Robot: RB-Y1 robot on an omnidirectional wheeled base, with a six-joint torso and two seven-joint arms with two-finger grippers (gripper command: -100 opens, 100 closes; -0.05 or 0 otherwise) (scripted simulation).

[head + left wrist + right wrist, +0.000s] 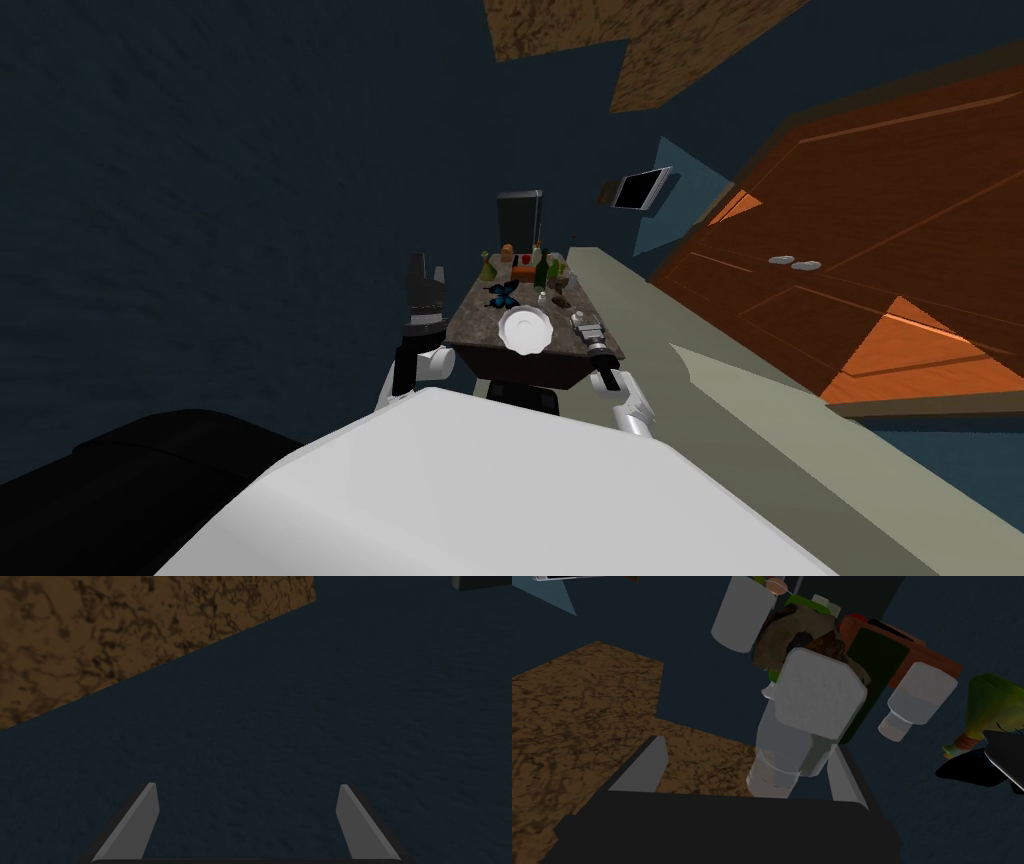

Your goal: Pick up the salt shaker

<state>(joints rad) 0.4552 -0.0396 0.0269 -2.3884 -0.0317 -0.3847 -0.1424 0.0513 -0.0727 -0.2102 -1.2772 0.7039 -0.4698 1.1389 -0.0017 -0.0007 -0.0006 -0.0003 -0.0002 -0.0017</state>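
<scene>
Two hands, fingers apart: right hand [747, 743] around the pale salt shaker [812, 696], left hand [248, 786] beside the table [465, 320].

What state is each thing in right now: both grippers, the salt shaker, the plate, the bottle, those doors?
left gripper: open, empty, raised beside the table.
right gripper: open, straddling the salt shaker.
salt shaker: inside the right gripper's gap, not clamped.
plate: empty, flat on the table.
green bottle: upright.
brown doors: shut.

Left gripper [247, 786], right gripper [748, 745]: fingers apart
</scene>
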